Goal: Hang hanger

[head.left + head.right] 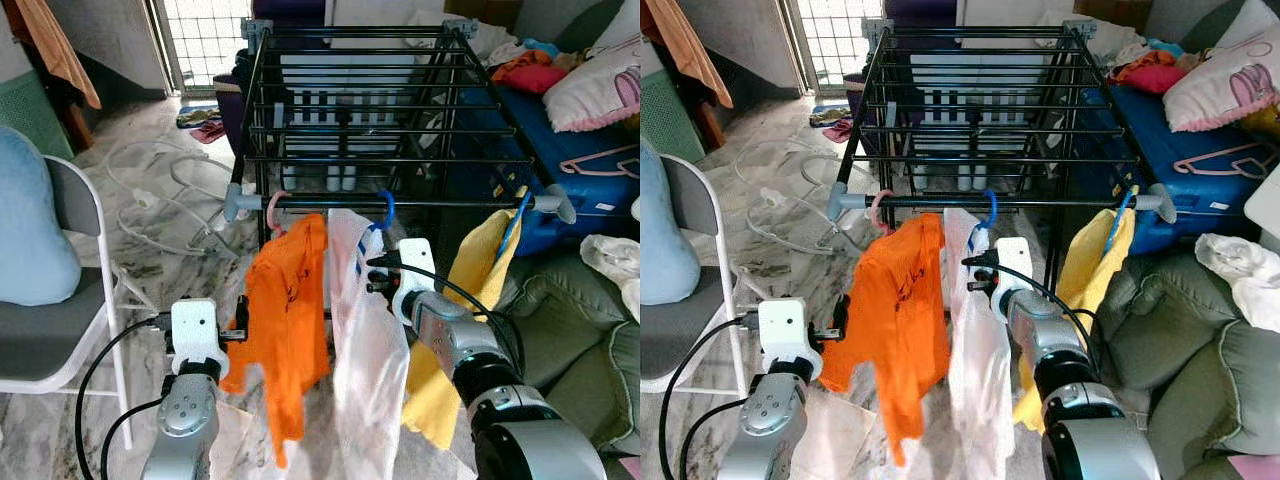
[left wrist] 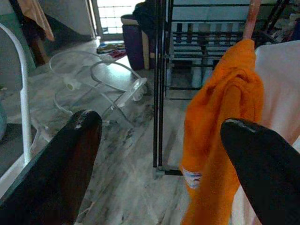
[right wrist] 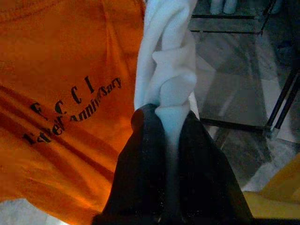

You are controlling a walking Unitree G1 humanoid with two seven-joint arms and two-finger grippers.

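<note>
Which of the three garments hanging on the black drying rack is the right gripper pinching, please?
The white garment in the middle, on the blue hanger: the right gripper is shut on its bunched cloth. The orange shirt and yellow garment hang free.

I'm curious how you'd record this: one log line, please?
right gripper: shut on white garment | left gripper: open beside orange shirt | both hung on rack rail

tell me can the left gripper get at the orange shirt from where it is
Probably yes. The left gripper is open beside the orange shirt, with nothing between them. The right gripper is shut on the white shirt next to it.
</note>
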